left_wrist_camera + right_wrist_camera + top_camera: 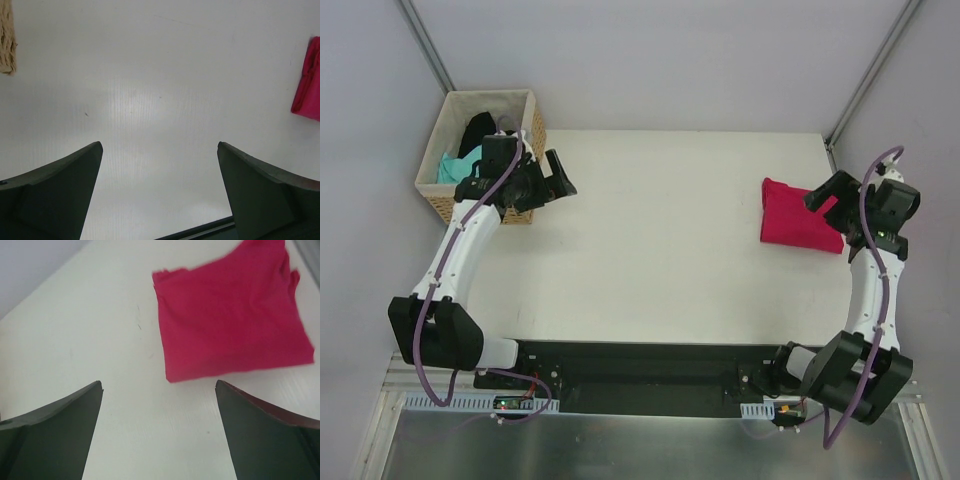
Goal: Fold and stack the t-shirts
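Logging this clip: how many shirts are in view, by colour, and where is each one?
pink shirt: 1, folded on the table
teal shirt: 1, in the basket
black shirt: 1, also in the basket
Total: 3

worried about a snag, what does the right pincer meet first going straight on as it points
Likely the folded crimson t-shirt, near its left edge; the right pincer might touch the table first, depth unclear.

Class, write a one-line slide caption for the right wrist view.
The open right gripper hovers over the white table, with a folded crimson-pink t-shirt lying flat just ahead of its fingers.
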{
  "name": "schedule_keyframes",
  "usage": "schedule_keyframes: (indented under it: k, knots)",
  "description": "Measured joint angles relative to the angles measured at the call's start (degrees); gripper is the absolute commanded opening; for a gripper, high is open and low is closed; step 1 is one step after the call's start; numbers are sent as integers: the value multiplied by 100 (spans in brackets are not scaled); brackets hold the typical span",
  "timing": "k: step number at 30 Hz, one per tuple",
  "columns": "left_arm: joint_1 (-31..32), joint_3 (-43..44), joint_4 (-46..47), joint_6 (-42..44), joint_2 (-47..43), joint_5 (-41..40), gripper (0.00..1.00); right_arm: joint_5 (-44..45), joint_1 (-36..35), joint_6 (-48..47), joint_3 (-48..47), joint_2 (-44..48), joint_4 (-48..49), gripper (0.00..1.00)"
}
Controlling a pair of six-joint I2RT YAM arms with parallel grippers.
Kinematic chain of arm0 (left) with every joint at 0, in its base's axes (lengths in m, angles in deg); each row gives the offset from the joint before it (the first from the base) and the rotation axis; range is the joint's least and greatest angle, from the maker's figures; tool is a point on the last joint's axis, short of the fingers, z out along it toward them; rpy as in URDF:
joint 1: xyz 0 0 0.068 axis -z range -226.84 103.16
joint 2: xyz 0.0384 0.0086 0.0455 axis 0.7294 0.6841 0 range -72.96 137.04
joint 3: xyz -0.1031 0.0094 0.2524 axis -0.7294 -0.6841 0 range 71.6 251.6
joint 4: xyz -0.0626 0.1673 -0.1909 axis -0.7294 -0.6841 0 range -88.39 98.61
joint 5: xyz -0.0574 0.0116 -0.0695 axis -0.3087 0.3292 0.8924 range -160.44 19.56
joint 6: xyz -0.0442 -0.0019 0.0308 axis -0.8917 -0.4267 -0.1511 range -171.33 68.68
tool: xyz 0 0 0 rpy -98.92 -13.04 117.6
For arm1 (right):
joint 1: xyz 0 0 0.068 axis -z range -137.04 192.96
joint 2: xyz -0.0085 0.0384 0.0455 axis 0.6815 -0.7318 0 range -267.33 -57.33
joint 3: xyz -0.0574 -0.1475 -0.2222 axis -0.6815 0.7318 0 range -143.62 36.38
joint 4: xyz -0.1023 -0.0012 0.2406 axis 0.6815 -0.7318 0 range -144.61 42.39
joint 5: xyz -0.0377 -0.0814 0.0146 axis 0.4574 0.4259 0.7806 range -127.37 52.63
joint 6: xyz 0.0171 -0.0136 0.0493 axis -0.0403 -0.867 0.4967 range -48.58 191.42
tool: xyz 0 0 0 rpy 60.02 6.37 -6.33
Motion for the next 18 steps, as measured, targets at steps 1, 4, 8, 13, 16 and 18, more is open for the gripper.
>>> schedule_keyframes:
  k: [1,4,8,13,16,18]
  knots:
    - [0,-44,-7,-9,0,-2,99,24,-7,79,149,-85,-101,100]
    - [0,-125,-9,-59,-13,-2,99,162,-11,203,334,-195,-439,100]
    - [0,-175,13,-98,-74,-96,99,284,-11,254,291,-118,-522,100]
    - [0,-216,20,-103,-92,-179,99,319,-11,306,-2,-125,-667,100]
    - [0,-219,22,-74,-94,-227,99,326,-11,315,-184,-127,-769,100]
    - [0,-219,22,-20,-94,-264,99,337,-11,319,-254,-127,-833,100]
